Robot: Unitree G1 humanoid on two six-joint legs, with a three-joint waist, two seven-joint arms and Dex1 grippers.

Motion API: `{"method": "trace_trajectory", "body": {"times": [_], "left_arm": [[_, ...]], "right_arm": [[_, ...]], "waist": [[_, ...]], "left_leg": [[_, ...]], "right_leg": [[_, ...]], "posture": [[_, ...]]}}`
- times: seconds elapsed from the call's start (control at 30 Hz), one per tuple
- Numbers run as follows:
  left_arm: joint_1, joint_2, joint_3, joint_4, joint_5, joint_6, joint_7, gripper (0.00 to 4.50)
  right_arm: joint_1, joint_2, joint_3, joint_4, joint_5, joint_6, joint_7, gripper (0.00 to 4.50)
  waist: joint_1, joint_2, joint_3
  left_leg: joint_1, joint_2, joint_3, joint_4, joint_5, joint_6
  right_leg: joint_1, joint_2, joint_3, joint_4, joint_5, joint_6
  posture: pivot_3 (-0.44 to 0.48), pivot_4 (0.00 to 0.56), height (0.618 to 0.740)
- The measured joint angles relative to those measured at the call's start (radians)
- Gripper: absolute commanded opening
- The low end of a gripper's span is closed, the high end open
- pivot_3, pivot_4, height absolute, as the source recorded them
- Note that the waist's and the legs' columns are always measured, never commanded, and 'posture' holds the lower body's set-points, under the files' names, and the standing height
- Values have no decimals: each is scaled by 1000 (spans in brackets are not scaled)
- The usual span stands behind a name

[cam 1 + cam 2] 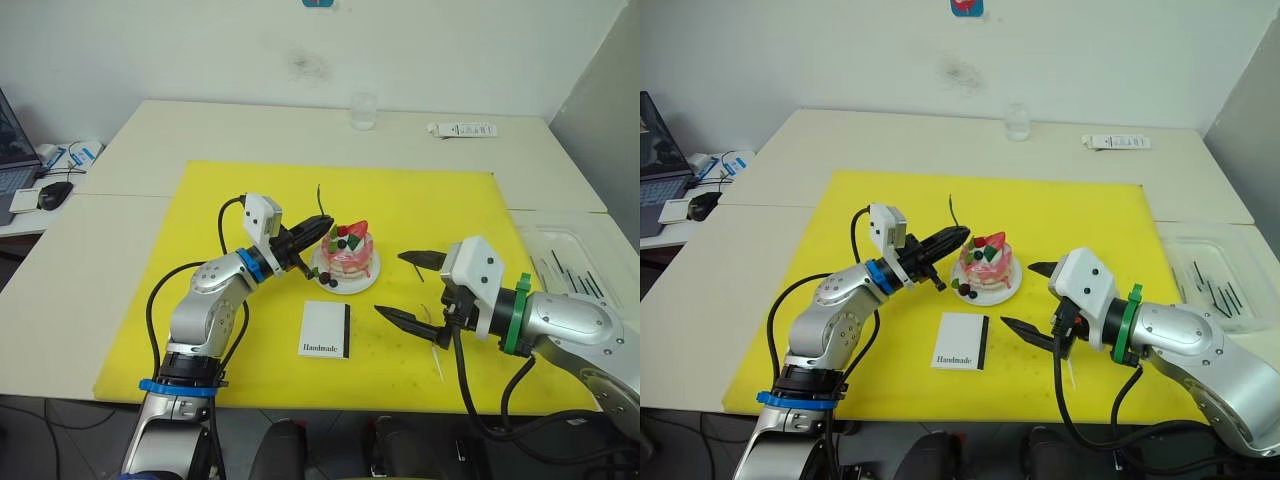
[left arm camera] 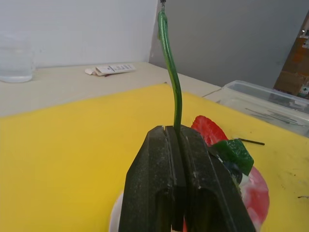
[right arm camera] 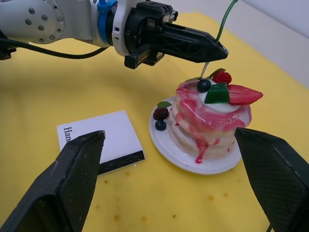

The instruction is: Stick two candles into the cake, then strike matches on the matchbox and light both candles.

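Yellow mat (image 1: pixel 250 200): left gripper (image 1: pixel 322 224) clenched on upright green candle (image 2: pixel 170 67), pick end just above the cake (image 1: pixel 349 257) at its 10 o'clock edge; right gripper (image 1: pixel 408 286) released, at 4 o'clock.

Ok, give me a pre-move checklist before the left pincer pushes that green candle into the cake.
1. Left pincer shut on the thin wavy green candle: ok.
2. Candle's white pick end pointing down at the small round pink cake: ok.
3. Pick already sunk into the cake: cannot tell.
4. Right pincer open and apart from the cake's small white plate: ok.
5. Flat white "Handmade" matchbox lying flat on the yellow mat, beside the plate: ok.
6. Pinkish candle located: cannot tell.
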Motion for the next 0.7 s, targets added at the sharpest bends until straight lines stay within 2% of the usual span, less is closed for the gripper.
{"method": "trace_trajectory", "body": {"times": [0.3,0.7], "left_arm": [[25,-17,-8,49,44,-98,-6,0],[24,-27,2,69,30,-103,-16,0]], "right_arm": [[7,27,16,2,-82,-35,-3,4466],[18,46,22,3,-124,-61,9,4466]], "waist": [[0,0,0],[0,0,0]], "left_leg": [[1,0,0,0,0,0],[3,0,0,0,0,0]], "right_leg": [[1,0,0,0,0,0],[3,0,0,1,0,0]], "posture": [[0,150,740],[0,150,740]]}}
